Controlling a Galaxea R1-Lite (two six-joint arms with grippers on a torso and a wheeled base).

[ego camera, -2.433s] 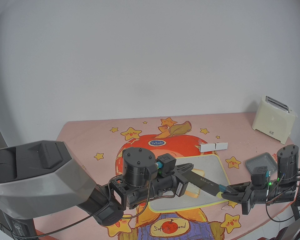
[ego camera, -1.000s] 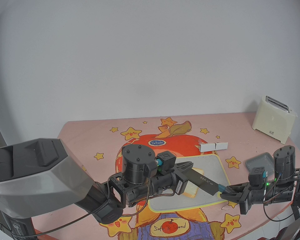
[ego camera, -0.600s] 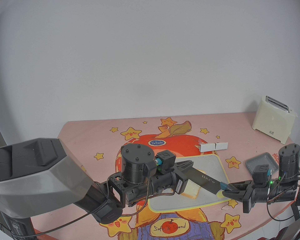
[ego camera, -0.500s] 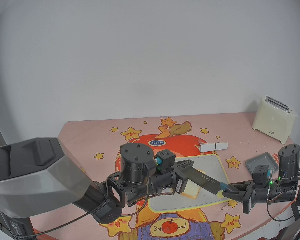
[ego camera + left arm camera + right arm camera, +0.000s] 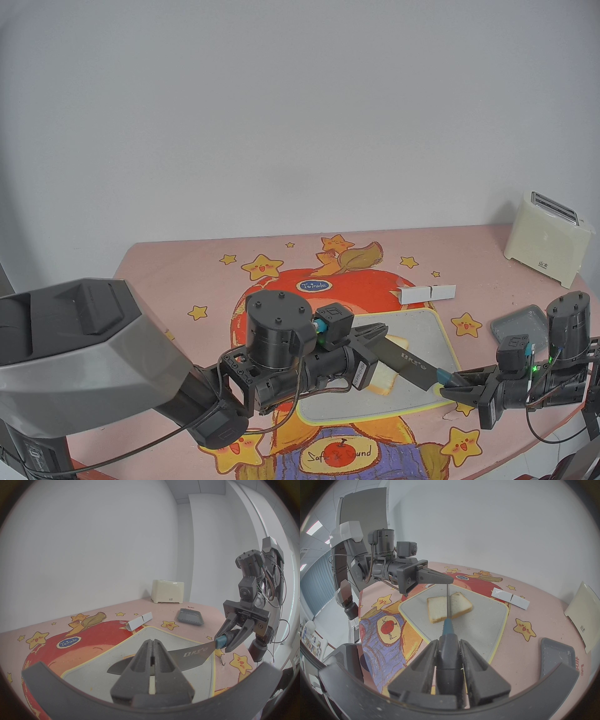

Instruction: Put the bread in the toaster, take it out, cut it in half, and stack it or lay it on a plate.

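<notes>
A slice of bread [image 5: 382,377] lies on the grey, yellow-rimmed cutting board [image 5: 425,325]. In the right wrist view the bread [image 5: 437,609] has the dark knife blade [image 5: 448,600] standing across its middle. My right gripper [image 5: 451,386] sits at the board's near right corner, shut on the knife's handle [image 5: 447,628]. The blade [image 5: 406,361] runs from it over the bread toward my left gripper [image 5: 380,329]. That gripper is shut with nothing in it and hovers just above the bread's far side, where its fingers [image 5: 152,655] hide most of the slice.
A cream toaster [image 5: 547,237] stands at the table's far right corner. A dark grey tray [image 5: 522,324] lies right of the board, close to my right arm. A folded white card [image 5: 428,292] rests just behind the board. The left side of the table is bare.
My right gripper drew the knife back to the right, then pushed it left again across the bread. The left gripper stayed almost still above the slice.
</notes>
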